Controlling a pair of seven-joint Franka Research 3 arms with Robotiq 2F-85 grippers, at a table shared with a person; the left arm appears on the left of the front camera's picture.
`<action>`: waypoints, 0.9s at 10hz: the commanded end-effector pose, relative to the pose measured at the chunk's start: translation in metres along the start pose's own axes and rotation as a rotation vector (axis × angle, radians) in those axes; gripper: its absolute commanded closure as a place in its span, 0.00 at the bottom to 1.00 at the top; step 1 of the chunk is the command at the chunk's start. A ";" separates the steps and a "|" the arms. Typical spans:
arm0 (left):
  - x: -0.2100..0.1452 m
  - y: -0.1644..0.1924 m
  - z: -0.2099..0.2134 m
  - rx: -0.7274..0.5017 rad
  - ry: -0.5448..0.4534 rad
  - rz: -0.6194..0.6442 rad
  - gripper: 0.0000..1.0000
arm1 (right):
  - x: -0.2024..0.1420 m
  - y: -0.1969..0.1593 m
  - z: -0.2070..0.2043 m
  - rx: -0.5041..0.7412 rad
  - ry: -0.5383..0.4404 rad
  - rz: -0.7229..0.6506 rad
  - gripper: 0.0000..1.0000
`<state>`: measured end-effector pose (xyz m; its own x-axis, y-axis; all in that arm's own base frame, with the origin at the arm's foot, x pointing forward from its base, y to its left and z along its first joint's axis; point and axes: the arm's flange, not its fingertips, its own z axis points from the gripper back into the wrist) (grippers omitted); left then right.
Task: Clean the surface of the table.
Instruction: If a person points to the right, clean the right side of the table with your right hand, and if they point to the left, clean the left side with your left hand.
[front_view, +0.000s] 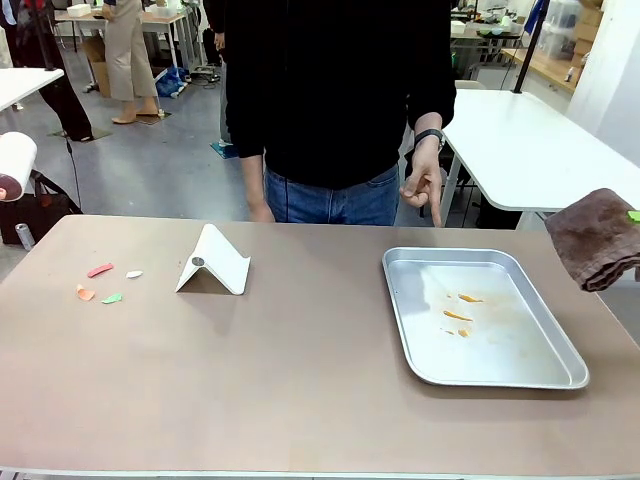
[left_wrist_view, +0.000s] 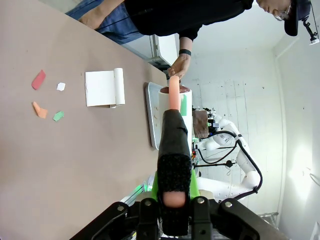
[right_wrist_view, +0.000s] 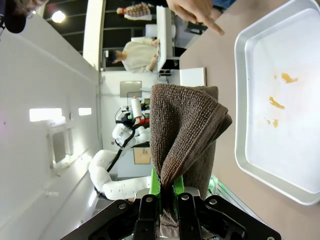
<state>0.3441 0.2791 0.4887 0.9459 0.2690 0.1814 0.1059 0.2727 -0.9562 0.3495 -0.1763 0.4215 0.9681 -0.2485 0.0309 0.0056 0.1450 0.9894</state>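
The table (front_view: 300, 370) has a matte beige-brown top. Small red, white, orange and green scraps (front_view: 104, 283) lie at its left (left_wrist_view: 46, 95). My left gripper (left_wrist_view: 172, 199) is shut on the black handle of a lint roller (left_wrist_view: 174, 145), held off the table's left edge. The roller's white roll (front_view: 14, 163) shows there. At the table's right edge my right gripper (right_wrist_view: 167, 200) is shut on a folded brown cloth (right_wrist_view: 185, 130), which hangs above the edge (front_view: 598, 238). Orange smears mark the silver tray (front_view: 410, 330).
A white folded stand (front_view: 215, 262) sits left of centre. The tray (right_wrist_view: 242, 100) lies on the right half. A person in black stands at the far side, one hand (front_view: 425, 185) pointing down toward the tray. White tables stand behind.
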 end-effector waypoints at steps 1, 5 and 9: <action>-0.001 -0.002 0.002 -0.001 0.008 -0.008 1.00 | -0.001 0.005 0.002 0.016 -0.008 -0.002 1.00; -0.001 -0.002 0.002 -0.001 0.008 -0.008 1.00 | -0.001 0.015 -0.026 -0.169 0.009 0.055 0.89; -0.001 -0.002 0.002 -0.001 0.008 -0.008 1.00 | 0.004 0.024 -0.106 -0.602 0.068 0.130 0.89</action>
<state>0.3447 0.2792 0.4881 0.9464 0.2682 0.1799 0.1045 0.2726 -0.9564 0.3855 -0.0927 0.4333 0.9806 -0.1323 0.1450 -0.0382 0.5960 0.8021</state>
